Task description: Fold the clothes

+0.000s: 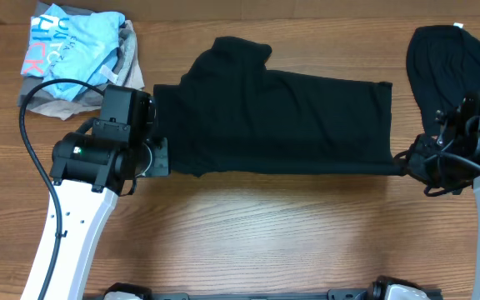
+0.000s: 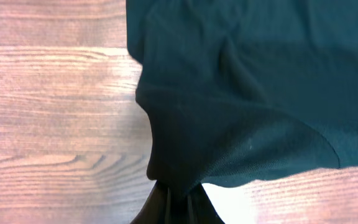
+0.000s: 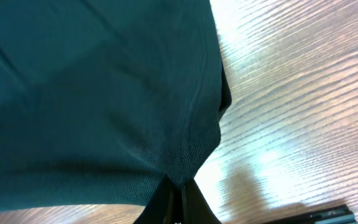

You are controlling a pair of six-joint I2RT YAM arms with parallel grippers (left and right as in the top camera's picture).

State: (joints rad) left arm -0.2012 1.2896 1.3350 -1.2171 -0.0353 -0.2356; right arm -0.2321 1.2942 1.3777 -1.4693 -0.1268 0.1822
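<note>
Left wrist view: the left gripper point(image 2: 176, 208) is pinched tight on a bunched corner of the soft black fabric garment point(image 2: 241, 93), and the cloth fans up and out from between its fingers.
Right wrist view: same picture on this side. The right gripper point(image 3: 180, 205) is clamped on the garment's hemmed edge, with the seam running up from the closed fingers.
Grip points from overhead: the left gripper has the lower left corner and the right gripper the lower right, so the bottom edge is pulled straight between them.
Garment position: it is spread as a wide rectangle across the middle of the brown wooden table point(image 1: 265, 237), with a sleeve-like flap poking up at its upper left.
Far right: a crumpled black fabric heap point(image 1: 452, 50) sits at the upper corner, partly overlapped by the right arm.
Upper left: a rumpled pile of light blue printed and grey clothes point(image 1: 77, 50) lies just beside the spread garment, with the left arm in front of it.
</note>
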